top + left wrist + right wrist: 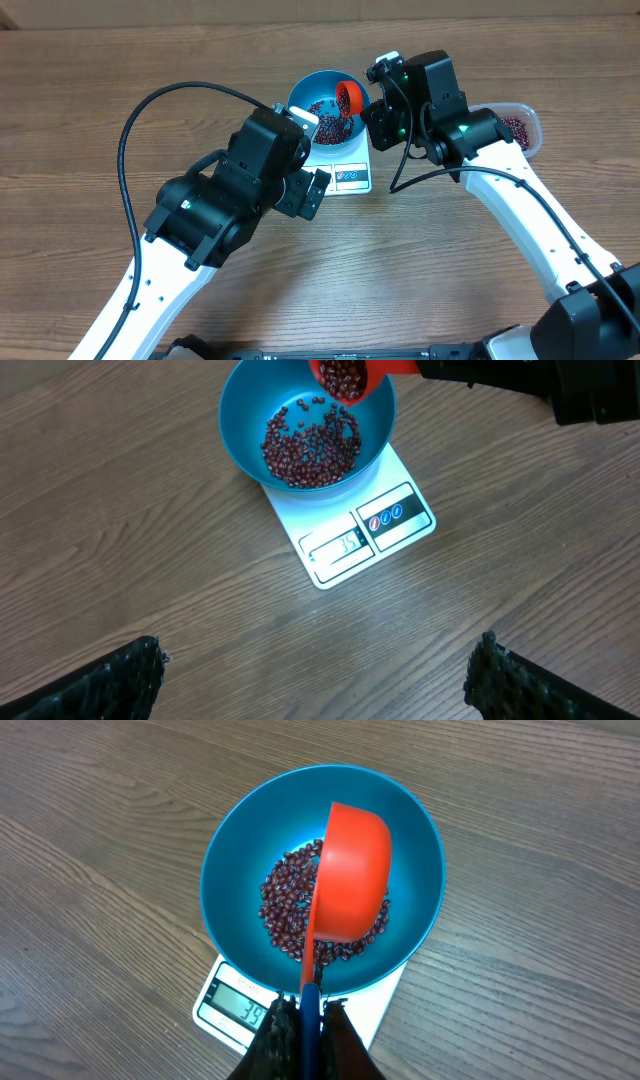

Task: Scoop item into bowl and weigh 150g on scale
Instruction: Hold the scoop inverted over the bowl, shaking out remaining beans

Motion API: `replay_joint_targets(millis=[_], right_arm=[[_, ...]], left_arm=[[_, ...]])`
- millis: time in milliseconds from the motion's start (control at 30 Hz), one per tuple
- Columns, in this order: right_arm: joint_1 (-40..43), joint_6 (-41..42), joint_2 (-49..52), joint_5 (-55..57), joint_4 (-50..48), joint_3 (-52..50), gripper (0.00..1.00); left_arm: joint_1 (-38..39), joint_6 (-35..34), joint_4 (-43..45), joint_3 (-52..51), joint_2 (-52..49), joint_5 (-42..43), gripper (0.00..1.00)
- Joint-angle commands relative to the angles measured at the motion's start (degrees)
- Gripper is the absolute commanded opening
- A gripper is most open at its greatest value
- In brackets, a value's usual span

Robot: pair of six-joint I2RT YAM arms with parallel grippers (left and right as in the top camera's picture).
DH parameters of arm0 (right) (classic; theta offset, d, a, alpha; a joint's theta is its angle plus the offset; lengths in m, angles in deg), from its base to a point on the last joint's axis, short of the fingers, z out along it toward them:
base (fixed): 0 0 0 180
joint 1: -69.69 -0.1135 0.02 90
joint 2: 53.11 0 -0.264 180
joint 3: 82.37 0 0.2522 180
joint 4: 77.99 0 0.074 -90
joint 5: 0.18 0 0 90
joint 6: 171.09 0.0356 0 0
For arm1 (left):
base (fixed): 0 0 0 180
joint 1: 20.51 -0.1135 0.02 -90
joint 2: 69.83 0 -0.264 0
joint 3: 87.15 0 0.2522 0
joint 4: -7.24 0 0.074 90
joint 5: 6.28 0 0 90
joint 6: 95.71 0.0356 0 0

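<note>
The blue bowl (303, 90) sits on the white scale (350, 178) at the middle back of the table. A loose layer of dark red-brown beans (285, 910) covers the bowl's bottom. My right gripper (310, 1020) is shut on the blue handle of a red scoop (350, 870), which is tilted over the bowl with beans in its mouth (343, 375). The scale's display (240, 1010) reads 39. My left gripper (320, 680) is open and holds nothing, hovering over bare wood just in front of the scale (330, 545), its fingers (120, 680) far apart.
A clear plastic tub (522, 125) with more beans stands at the back right, partly behind the right arm (500, 190). The left arm (220, 210) and its black cable (125, 170) take up the left-centre of the wooden table.
</note>
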Motion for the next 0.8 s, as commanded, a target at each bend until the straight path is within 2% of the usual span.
replay_joint_targets(millis=[0,300,767], right_arm=[[-1.1,-0.3,-1.6,0.6,-0.5,1.9,0.04],[-3.3,-0.3,-1.6,5.1,-1.2,1.9,0.04],[-3.3,-0.3,-1.6,5.1,-1.1,1.9,0.04]], left_arm=[[-0.4,0.9,0.2,0.2,-0.2,0.5,1.0],[-0.4,0.9,0.2,0.2,-0.2,0.5,1.0],[-0.4,0.9,0.2,0.2,-0.2,0.5,1.0]])
